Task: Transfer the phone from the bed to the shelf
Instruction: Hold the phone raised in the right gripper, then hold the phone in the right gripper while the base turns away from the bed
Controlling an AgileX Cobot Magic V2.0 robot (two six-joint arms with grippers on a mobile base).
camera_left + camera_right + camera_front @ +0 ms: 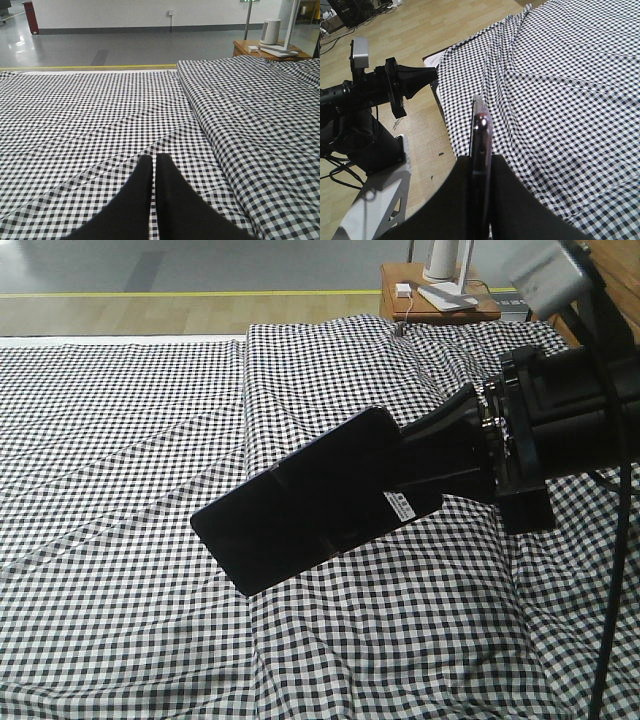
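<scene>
One phone (310, 500) (tilted, screen dark) | clamped in right jaws above bed (120, 440) | left jaws pressed together

**The tally, kind by kind**

1 phone (300, 505). 1 bed (120, 440). 2 grippers: 1 left gripper (153, 161) and 1 right gripper (420, 475). 1 brown bedside table (241, 51), with 1 white cylinder (271, 31) and 1 small white box (252, 48) on it. 1 wall socket (170, 13).
</scene>
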